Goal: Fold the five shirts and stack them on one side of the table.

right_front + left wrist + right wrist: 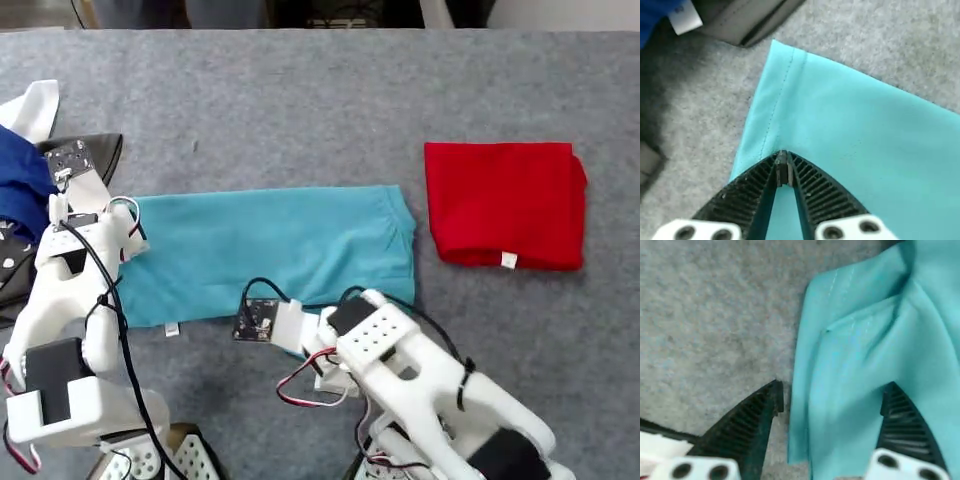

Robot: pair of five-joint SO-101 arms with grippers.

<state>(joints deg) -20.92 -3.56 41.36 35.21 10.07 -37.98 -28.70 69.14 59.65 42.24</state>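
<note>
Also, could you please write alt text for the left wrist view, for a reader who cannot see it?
The left gripper, its jaws closed, pinches a teal shirt near the stitched hem; the shirt lies flat on the grey table. Past the shirt's corner are a dark grey item and a blue cloth with a white tag.

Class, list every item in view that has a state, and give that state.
teal shirt: half folded into a long strip, flat
red shirt: folded
blue shirt: bunched up
left gripper: shut, tips at teal shirt's hem
right gripper: open, astride teal shirt's edge
</note>
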